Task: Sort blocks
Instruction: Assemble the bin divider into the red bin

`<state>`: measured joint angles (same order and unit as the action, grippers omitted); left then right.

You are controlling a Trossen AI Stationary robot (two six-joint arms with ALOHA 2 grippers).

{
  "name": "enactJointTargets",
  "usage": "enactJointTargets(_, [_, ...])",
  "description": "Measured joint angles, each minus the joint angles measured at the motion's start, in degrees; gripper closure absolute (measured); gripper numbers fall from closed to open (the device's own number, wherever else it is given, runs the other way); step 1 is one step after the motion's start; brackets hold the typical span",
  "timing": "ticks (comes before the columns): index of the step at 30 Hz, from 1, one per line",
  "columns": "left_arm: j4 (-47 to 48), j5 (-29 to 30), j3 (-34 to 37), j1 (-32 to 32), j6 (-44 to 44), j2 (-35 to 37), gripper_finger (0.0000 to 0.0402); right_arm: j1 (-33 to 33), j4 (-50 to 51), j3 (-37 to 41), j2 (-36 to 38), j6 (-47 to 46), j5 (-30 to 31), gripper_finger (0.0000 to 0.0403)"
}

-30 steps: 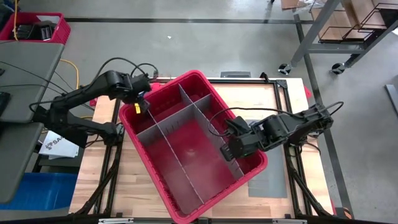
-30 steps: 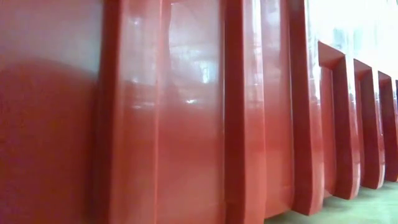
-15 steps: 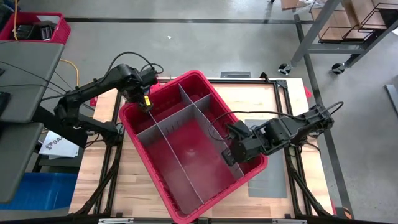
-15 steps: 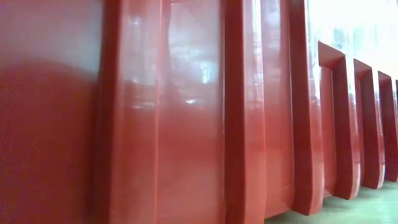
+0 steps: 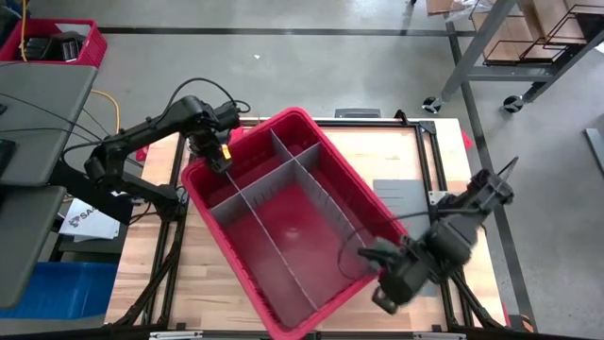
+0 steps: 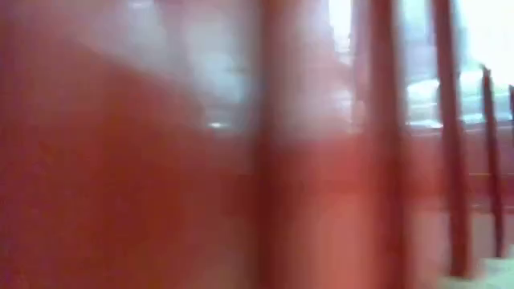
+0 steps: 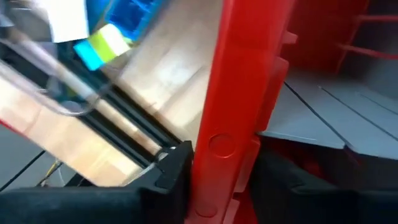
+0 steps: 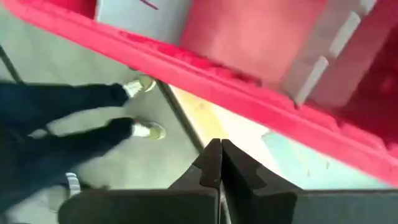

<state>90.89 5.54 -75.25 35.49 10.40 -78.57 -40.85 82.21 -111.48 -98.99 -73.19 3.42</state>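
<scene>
Only thing I can spot that might be one of the blocks is a small yellow bit (image 5: 225, 151) right at the left gripper (image 5: 219, 159), up at the far-left corner of the red bin (image 5: 302, 111). Honestly can't tell if it's a block or just part of the gripper. The bin sits turned at an angle on the wooden tabletop (image 5: 217, 274), with grey dividers (image 5: 255, 194) splitting it into compartments. In the left wrist view the left gripper (image 7: 224, 168) has the bin's rim (image 7: 239, 93) between its two fingers, one finger outside the wall and one inside, closed in on it. The right gripper (image 5: 382, 297) is off the bin's near-right side, just outside the wall, and in its wrist view the right gripper (image 8: 219, 144) has its fingers pressed together with nothing in them. That view also shows a person's (image 8: 56, 118) dark trouser legs and light shoes on the floor past the tabletop edge. The low view is just blurry red bin wall (image 6: 241, 160).
</scene>
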Motion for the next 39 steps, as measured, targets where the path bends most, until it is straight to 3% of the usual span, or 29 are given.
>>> enactJointTargets(6, [-0.7,-1.0,0.0,0.0,0.2,0.0,0.0288,-1.8,6.0,0.0,0.0,14.2,12.5,0.0389])
enactJointTargets(13, [-1.0,-0.5,0.0,0.0,1.3,0.1,0.0278,1.8,6.3,0.0,-4.0,41.9,7.9,0.0270])
enactJointTargets(16, [-1.0,-0.5,0.0,0.0,1.5,0.1,0.0276,2.5,6.3,0.0,-5.9,48.8,6.7,0.0216])
enactJointTargets(19, [-0.9,-0.5,0.0,0.0,1.7,0.1,0.0275,3.0,5.9,0.0,-6.8,51.8,1.0,0.0186])
enactJointTargets(23, [-1.0,-0.4,0.0,0.1,1.6,0.1,0.0274,2.7,4.7,0.0,-6.7,53.6,-4.4,0.0179])
enactJointTargets(29, [-1.0,-0.3,0.0,0.1,1.4,0.1,0.0273,2.7,4.0,1.3,-8.3,56.3,2.3,0.0179])
enactJointTargets(35, [-1.0,-0.3,0.0,0.1,1.2,0.1,0.0273,3.9,0.8,2.9,-10.9,57.0,2.4,0.0180])
enactJointTargets(39, [-0.9,-1.1,0.0,-0.2,0.9,0.1,0.0276,3.8,0.3,3.0,-11.4,55.7,3.7,0.0215])
